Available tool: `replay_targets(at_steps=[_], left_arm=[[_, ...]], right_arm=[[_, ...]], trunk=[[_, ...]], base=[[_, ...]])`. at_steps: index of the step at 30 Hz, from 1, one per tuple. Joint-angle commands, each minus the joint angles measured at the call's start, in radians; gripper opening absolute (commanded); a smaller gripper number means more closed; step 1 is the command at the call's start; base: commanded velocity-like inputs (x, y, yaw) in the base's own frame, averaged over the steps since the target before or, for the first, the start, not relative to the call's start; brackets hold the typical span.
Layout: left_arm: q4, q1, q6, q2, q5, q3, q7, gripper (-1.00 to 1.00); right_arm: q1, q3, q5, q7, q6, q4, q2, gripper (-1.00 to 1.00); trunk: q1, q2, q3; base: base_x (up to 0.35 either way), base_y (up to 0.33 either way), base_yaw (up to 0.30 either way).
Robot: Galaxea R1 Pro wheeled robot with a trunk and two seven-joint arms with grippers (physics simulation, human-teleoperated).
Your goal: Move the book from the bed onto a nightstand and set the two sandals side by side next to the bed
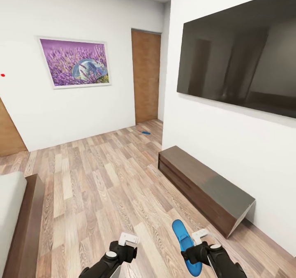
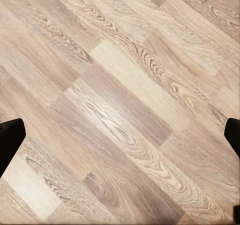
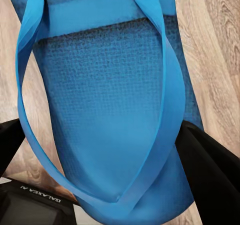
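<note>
one blue sandal (image 1: 186, 245) is held at the lower right of the head view, clamped between the fingers of the right gripper (image 1: 193, 251). the second sandal (image 1: 145, 132) is seen lying on the floor by the door (image 1: 146, 76), upper centre. the left gripper (image 1: 125, 249) is spread apart, holding nothing. the bed (image 1: 12, 212) is at the lower left; neither sandal is yet placed beside it, it is judged.

Far sandal (image 1: 146, 132) perhaps too small to tell.
</note>
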Motion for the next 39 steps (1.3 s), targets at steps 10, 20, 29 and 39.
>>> replay_targets(at_steps=[10,20,29,39], left_arm=[[-0.001,-0.002,0.004,0.001,0.010,-0.008,0.007,1.00],[-0.001,-0.002,0.003,0.001,0.010,-0.009,0.007,1.00],[0.000,-0.002,0.003,0.001,0.010,-0.009,0.007,1.00],[0.000,-0.002,-0.010,0.001,0.009,-0.009,0.007,1.00]], right_arm=[[-0.001,-0.010,0.005,0.009,-0.002,0.003,0.002,-1.00],[-0.001,-0.010,0.006,0.009,-0.004,0.021,0.001,-1.00],[-0.001,-0.011,0.006,0.009,-0.062,0.028,0.001,-1.00],[-0.001,-0.011,0.006,0.009,-0.086,0.043,0.000,-1.00]], trunk=[[0.001,-0.002,0.004],[0.001,-0.002,0.015],[0.001,-0.002,0.017],[0.001,-0.002,0.018]], base=[[0.000,0.000,0.117],[0.026,0.019,0.159],[0.231,0.173,0.037],[0.293,0.223,0.004]])
